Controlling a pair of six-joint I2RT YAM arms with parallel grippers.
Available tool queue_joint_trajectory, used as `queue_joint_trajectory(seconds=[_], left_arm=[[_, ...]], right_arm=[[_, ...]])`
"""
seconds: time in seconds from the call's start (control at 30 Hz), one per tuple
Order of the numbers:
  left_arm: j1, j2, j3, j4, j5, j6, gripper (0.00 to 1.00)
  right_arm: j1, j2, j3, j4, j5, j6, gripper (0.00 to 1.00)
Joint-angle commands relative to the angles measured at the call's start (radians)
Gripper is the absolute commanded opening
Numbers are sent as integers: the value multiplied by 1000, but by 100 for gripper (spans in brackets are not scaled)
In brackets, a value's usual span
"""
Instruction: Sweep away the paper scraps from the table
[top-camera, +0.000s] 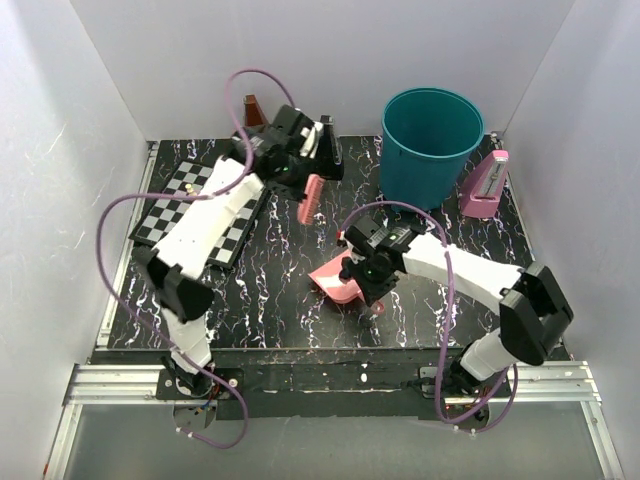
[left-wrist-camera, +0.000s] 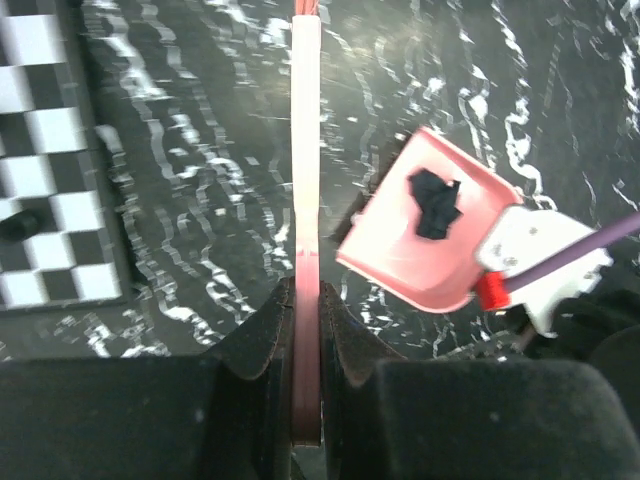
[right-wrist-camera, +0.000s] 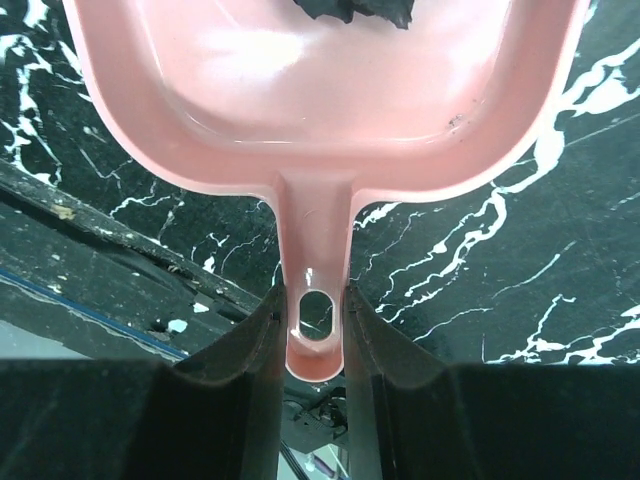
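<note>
Paper scrap: one dark crumpled paper scrap (left-wrist-camera: 435, 203) lies inside the pink dustpan (left-wrist-camera: 400, 270), near the middle of the tray.
Scrap to right hand: straight ahead of the right hand (right-wrist-camera: 315, 310), beyond the handle, not touching the fingers.
Scrap to left hand: to the side of the pink brush (left-wrist-camera: 305, 150), apart from it.
Right hand: closed on the dustpan's handle.
Left hand: the left hand (left-wrist-camera: 305, 330) is clamped on the brush.
Right arm: bent inward, hand low at mid tabletop (top-camera: 270, 300).
Left arm: stretched over the chessboard (top-camera: 190, 195) toward the back, beside the teal bin (top-camera: 430, 145).
</note>
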Motion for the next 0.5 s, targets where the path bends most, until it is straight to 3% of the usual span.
queue_joint_trajectory(seconds=[0.0, 0.2, 0.47], left_arm=[[9, -219, -126, 15, -270, -39, 0], [43, -487, -464, 267, -480, -29, 0], [45, -777, -855, 551, -507, 72, 0]], right_arm=[[1, -97, 31, 6, 42, 18, 1], [-8, -160, 156, -98, 33, 26, 1], [-129, -164, 468, -228, -51, 44, 1]])
